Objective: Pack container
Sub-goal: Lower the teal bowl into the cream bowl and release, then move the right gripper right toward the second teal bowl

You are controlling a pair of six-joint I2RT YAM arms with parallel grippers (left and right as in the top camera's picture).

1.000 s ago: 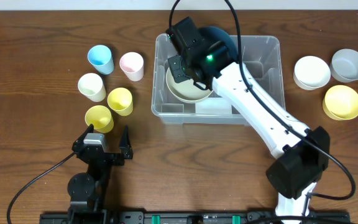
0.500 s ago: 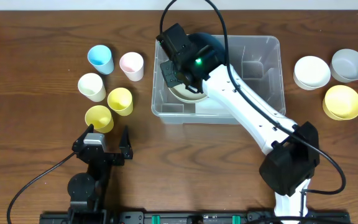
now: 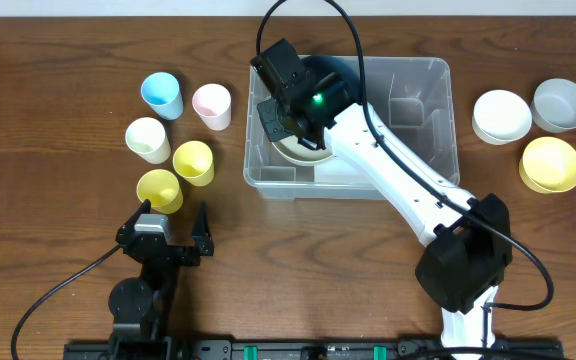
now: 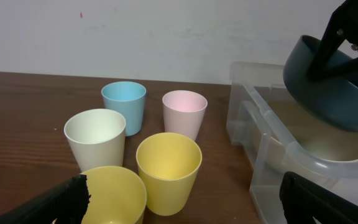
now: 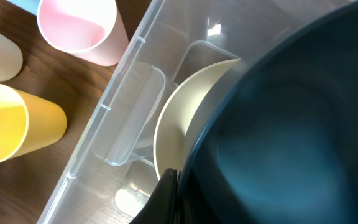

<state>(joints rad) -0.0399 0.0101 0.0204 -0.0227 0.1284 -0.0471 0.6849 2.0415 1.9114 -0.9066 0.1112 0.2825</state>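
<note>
**Q:** When you look down from overhead, where is the container [image 3: 423,150], and how does it look?

**A:** You see it at the table's far middle. It is a large clear plastic bin, rectangular with rounded corners and moulded ridges inside. A cream bowl [image 5: 179,124] lies in its left part.

**Q:** And your grippers?

**A:** Your right gripper [image 4: 331,43] is clamped on the rim of a dark blue bowl [image 4: 328,93], tilted over the cream bowl. Your left gripper [image 3: 171,225] sits near a yellow cup [image 3: 158,188], fingers apart.

Clear glossy plastic container [image 3: 428,150] on grained wood table [image 3: 48,200]; dark blue bowl [image 4: 328,93] seemingly smooth matt plastic
</note>
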